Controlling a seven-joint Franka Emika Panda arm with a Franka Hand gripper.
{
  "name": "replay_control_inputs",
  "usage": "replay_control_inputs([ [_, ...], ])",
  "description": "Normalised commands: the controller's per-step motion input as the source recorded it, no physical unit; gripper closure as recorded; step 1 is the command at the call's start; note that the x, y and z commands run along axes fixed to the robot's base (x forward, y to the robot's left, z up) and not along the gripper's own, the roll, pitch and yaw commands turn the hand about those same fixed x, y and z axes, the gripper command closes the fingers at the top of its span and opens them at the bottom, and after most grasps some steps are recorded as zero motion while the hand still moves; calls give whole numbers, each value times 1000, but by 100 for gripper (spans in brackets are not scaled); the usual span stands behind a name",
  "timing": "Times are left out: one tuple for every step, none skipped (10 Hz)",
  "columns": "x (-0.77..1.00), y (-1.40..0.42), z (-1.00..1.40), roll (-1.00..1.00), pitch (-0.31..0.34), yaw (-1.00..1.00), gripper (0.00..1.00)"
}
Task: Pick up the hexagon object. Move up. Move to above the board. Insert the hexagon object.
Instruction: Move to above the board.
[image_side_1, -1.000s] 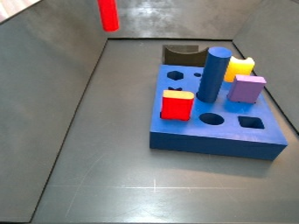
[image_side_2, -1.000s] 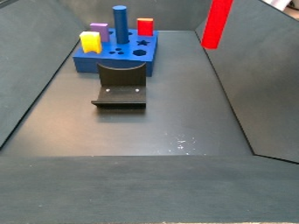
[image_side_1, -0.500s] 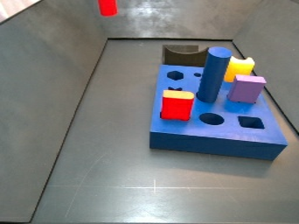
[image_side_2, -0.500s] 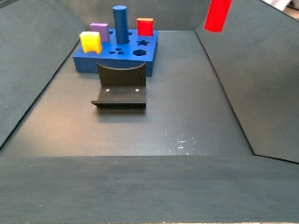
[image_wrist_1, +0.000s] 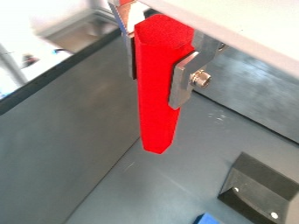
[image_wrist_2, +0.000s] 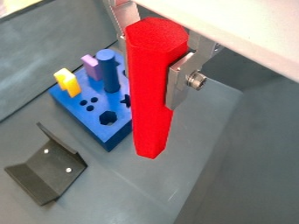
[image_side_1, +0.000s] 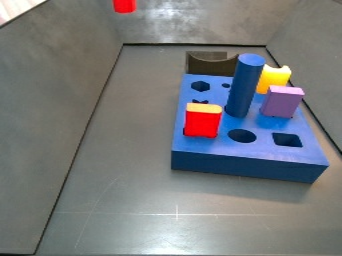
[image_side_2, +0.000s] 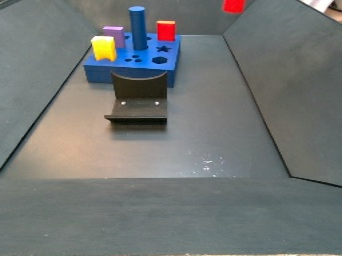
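In both wrist views my gripper (image_wrist_1: 156, 54) (image_wrist_2: 152, 57) is shut on the hexagon object (image_wrist_1: 159, 92) (image_wrist_2: 153, 92), a tall bright red prism hanging straight down between the silver fingers (image_wrist_1: 184, 79) (image_wrist_2: 180, 80). In both side views only its lower tip shows at the upper frame edge (image_side_1: 123, 5) (image_side_2: 233, 5); the gripper itself is out of frame there. The board (image_side_1: 254, 140) (image_side_2: 134, 66) (image_wrist_2: 100, 118), a thick blue block with shape-cut holes, lies on the floor well below and off to the side of the held piece.
On the board stand a dark blue cylinder (image_side_1: 245, 86), a short red cube (image_side_1: 203, 121), a yellow piece (image_side_1: 275, 76) and a purple piece (image_side_1: 283, 101). The dark fixture (image_side_2: 138, 97) (image_wrist_2: 47, 164) (image_wrist_1: 260, 185) stands beside the board. Grey walls ring the floor.
The hexagon object has risen steadily in the gripper: a long stretch showed in both side views a second ago, now only its tip shows at the frame edge. The board's pieces have not moved.
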Motion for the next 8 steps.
replay_control_inputs([
  [482, -1000, 161, 74, 274, 349, 100],
  [482, -1000, 164, 60, 191, 212, 100],
  [485, -1000, 166, 47, 158, 151, 100],
  [503, -1000, 169, 22, 126, 71, 100],
  [513, -1000, 172, 30, 118, 45, 100],
  [524, -943, 172, 35, 141, 21, 100],
  [449, -752, 145, 35, 141, 11, 100],
  [233, -330, 67, 63, 134, 11, 100],
])
